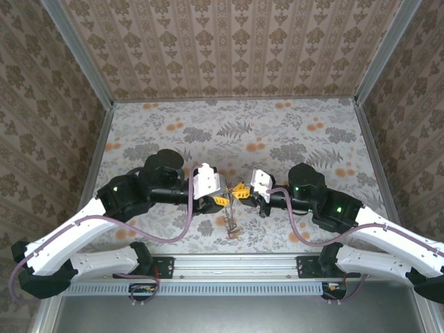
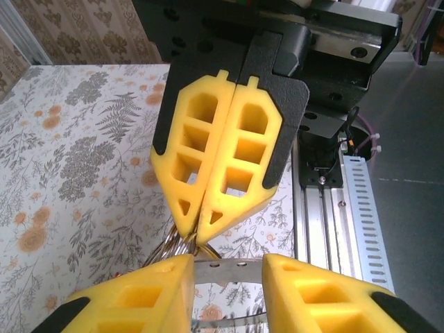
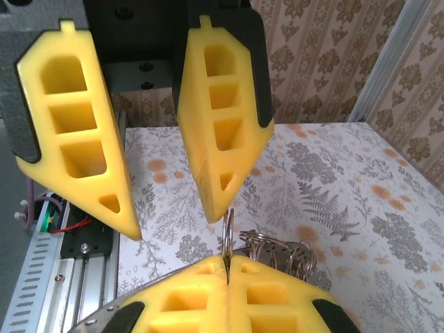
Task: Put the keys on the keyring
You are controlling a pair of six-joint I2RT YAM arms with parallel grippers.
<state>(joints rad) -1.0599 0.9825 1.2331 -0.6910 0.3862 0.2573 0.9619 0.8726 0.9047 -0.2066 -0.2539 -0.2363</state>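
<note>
My two grippers meet tip to tip over the near middle of the table. My right gripper (image 3: 227,260) (image 2: 196,237) (image 1: 243,192) is shut on a thin wire loop of the keyring (image 3: 227,232), whose other coils (image 3: 291,253) bunch just beyond its fingers. My left gripper (image 2: 227,260) (image 3: 173,227) (image 1: 223,198) faces it, open, one fingertip (image 3: 215,215) right above the pinched loop. A flat metal band with small holes (image 2: 222,269) crosses behind the gap between the left fingers. The keys (image 1: 231,227) show as a small dark bunch under the grippers, too small to tell apart.
The floral tabletop (image 1: 277,132) stretches away behind the grippers, with patterned walls on three sides. The aluminium rail (image 1: 236,267) that carries both arm bases runs along the near edge, close below the grippers.
</note>
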